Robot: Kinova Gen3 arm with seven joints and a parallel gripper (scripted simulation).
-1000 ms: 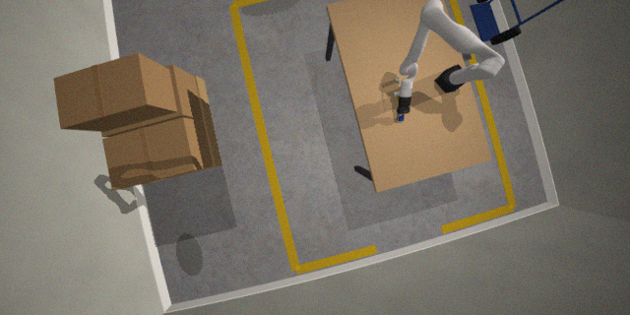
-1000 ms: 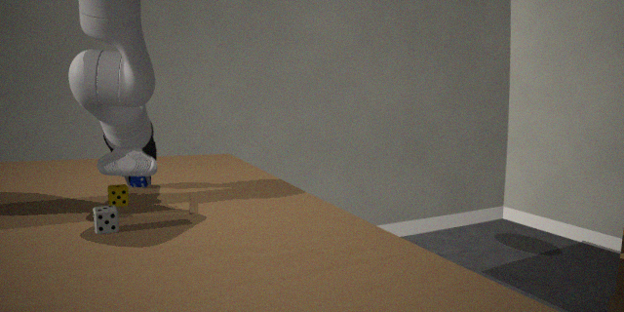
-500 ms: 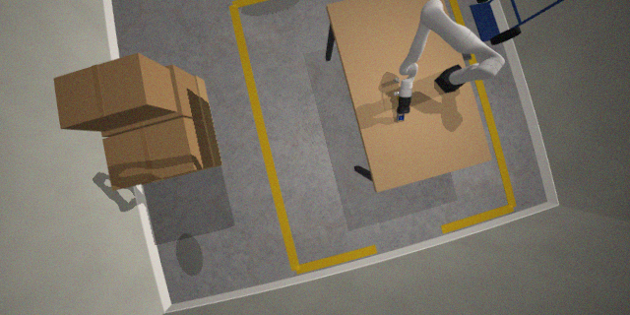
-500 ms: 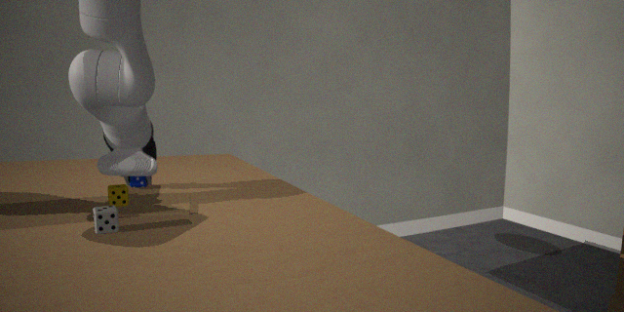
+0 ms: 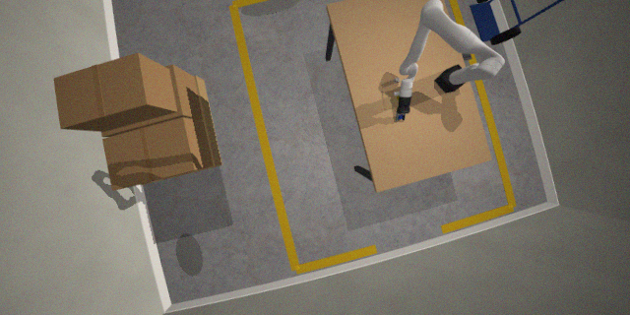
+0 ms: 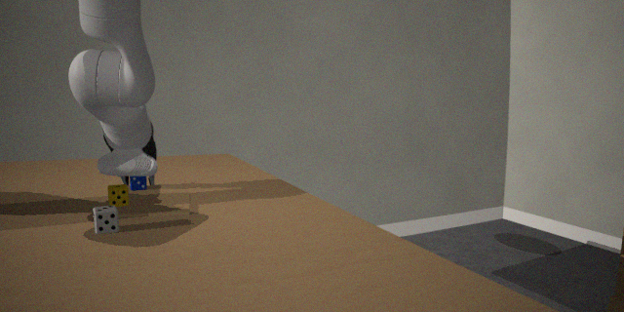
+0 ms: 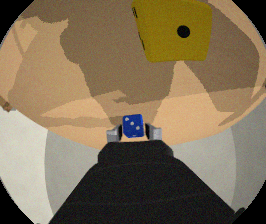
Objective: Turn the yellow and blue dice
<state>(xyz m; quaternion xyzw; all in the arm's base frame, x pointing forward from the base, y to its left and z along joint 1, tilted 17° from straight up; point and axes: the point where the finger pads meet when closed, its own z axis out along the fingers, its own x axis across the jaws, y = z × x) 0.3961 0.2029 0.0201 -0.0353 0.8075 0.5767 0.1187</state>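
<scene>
Pincer [image 5: 401,117] [image 6: 138,181] [image 7: 133,129] is spread, tips pointed down. Blue die [image 5: 401,117] [image 6: 138,183] [image 7: 133,125] is framed between its fingers, with a narrow gap seen at each side in the wrist view. Three pips are shown on the face turned to the wrist camera; contact with the surface below can't be told.

Next out: yellow die [image 5: 398,100] [image 6: 118,196] [image 7: 176,31], just off the pincer, toward the exterior camera. A single pip is shown to the wrist camera, five to the exterior one. Side room for the pincer is tightest there.

Beyond yellow, same direction: white die [image 5: 397,94] [image 6: 106,220], stood apart from yellow, five shown to the exterior camera. The mat can't be made out.

Table [image 5: 423,157] [image 6: 341,263] [image 7: 44,102]: the pincer is placed well inside all edges. The long edge opposite the arm base [image 5: 449,80] is nearer than the one on the base side. Wide room is left on the side away from yellow, up to the short edge.

Arm [image 5: 455,34] [image 6: 112,78] is bent high over the table. Farthest: stacked cartons [image 5: 123,89], well apart from the table, across the floor.
</scene>
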